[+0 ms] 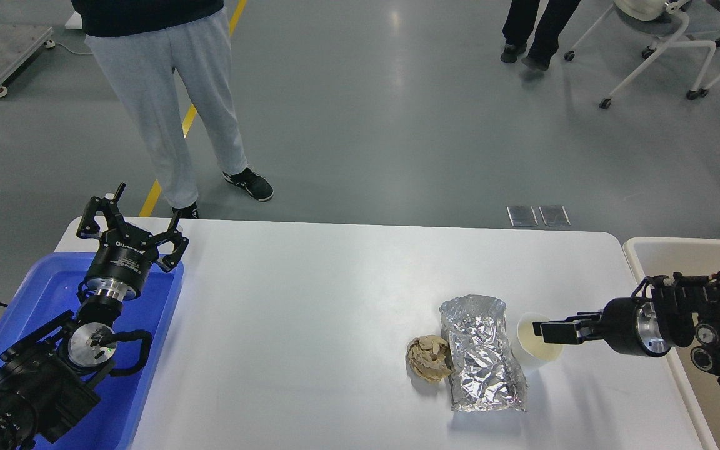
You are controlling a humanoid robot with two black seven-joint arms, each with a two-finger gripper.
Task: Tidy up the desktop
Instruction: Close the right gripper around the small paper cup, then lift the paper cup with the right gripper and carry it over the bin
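While the right gripper (pixel 538 329) is open at a paper cup's (pixel 539 345) rim on the white desktop (pixel 310 325) beside a foil bag (pixel 482 354), the left gripper (pixel 132 215) hangs wide above a blue tray (pixel 41 294).
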